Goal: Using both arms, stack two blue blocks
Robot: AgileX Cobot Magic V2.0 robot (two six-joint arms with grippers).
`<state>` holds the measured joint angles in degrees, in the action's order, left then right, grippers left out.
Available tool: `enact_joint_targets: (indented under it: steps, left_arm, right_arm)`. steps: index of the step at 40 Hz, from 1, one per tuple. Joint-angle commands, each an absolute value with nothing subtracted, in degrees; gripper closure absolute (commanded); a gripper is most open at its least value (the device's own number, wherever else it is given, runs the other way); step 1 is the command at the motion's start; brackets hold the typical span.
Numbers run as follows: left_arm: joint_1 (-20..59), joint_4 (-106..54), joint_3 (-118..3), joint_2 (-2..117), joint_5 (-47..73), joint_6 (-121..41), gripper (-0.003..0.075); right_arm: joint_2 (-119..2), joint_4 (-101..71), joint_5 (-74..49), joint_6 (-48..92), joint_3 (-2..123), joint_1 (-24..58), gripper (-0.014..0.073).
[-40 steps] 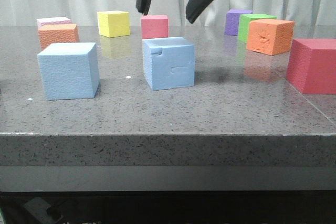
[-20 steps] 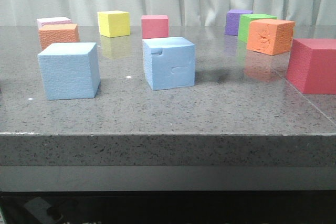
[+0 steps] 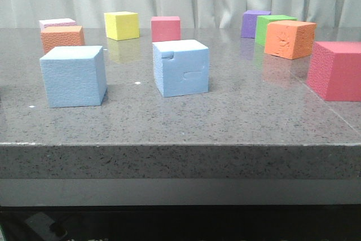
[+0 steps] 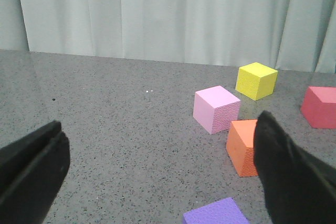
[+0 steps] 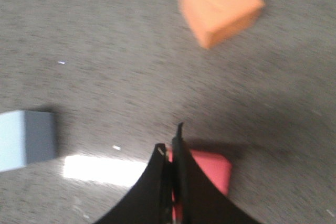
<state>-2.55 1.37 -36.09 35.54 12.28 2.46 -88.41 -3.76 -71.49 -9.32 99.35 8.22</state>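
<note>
The plain pebbly blue block (image 3: 73,76) sits at the left front of the table. The notched blue block (image 3: 180,68) sits apart from it, near the middle. No gripper shows in the front view. My left gripper (image 4: 160,174) is wide open and empty, its black fingers (image 4: 31,166) low over the table, with no blue block between them. My right gripper (image 5: 170,145) is shut and empty, high above a red cube (image 5: 210,174). In this blurred right wrist view one light-blue block (image 5: 26,140) lies off to the side; I cannot tell which.
Behind stand a pink cube (image 3: 57,23), an orange cube (image 3: 62,38), a yellow cube (image 3: 122,25) and a red cube (image 3: 166,28). At the right are purple (image 3: 254,22), green (image 3: 273,26), orange (image 3: 290,39) and large red (image 3: 337,70) cubes. Another purple cube (image 4: 215,213) lies near the left gripper.
In the front view the open black fingers above the notched block have risen out of the top of the view. Both blue blocks have stayed in place.
</note>
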Motion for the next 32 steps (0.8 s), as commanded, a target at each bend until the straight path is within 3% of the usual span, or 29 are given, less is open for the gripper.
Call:
enact_joint_targets:
  steps: [1,22,32]
  left_arm:
    - [-2.5,1.3,-38.1,35.9,7.4,2.8,0.0029]
    - [-2.5,1.3,-38.1,35.9,7.4,2.8,0.0029]
    - [-2.5,1.3,-38.1,35.9,7.4,2.8,0.0029]
  right_arm:
    - [-81.5,-2.4,-68.5,-8.6,95.5,5.8,0.0660]
    - [-47.1,2.5,-33.7,-8.5,46.4,5.2,0.0663]
    - [-28.9,4.0,-23.4,-8.5,31.1,5.2,0.0663]
